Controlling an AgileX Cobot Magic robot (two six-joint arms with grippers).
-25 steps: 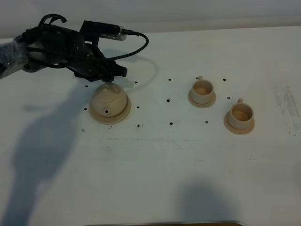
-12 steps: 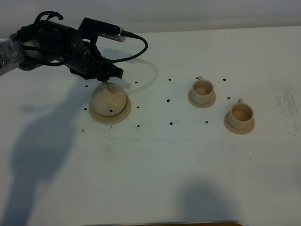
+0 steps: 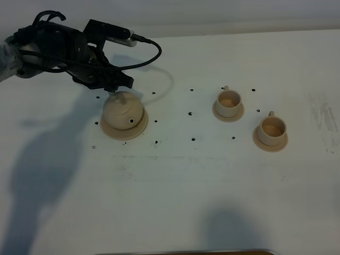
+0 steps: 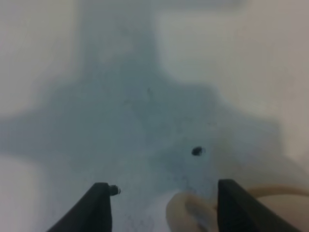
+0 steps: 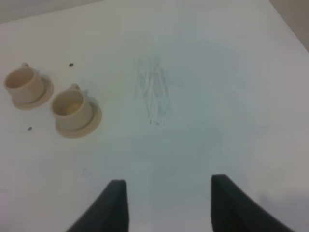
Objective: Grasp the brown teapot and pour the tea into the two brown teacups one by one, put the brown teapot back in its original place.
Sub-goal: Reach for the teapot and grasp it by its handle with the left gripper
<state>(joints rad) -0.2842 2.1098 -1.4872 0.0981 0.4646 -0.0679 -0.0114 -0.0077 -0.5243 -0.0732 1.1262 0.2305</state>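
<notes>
The brown teapot sits on its wide saucer, the original place, at the left of the table, with its spout opening facing front right. My left gripper hovers just behind the pot, open. In the left wrist view the pot's loop handle lies between the spread fingers, against the right one. The two brown teacups stand on small saucers to the right and also show in the right wrist view. My right gripper is open over bare table, well away from the cups.
Small black dots mark the white table around the teapot and cups. A scuffed patch lies near the right edge. The left arm's cable loops behind the teapot. A dark rim shows at the front edge.
The left gripper has drifted a little left and away behind the teapot, staying open. The teapot's spout opening has shifted rightward. The cups have not moved.
</notes>
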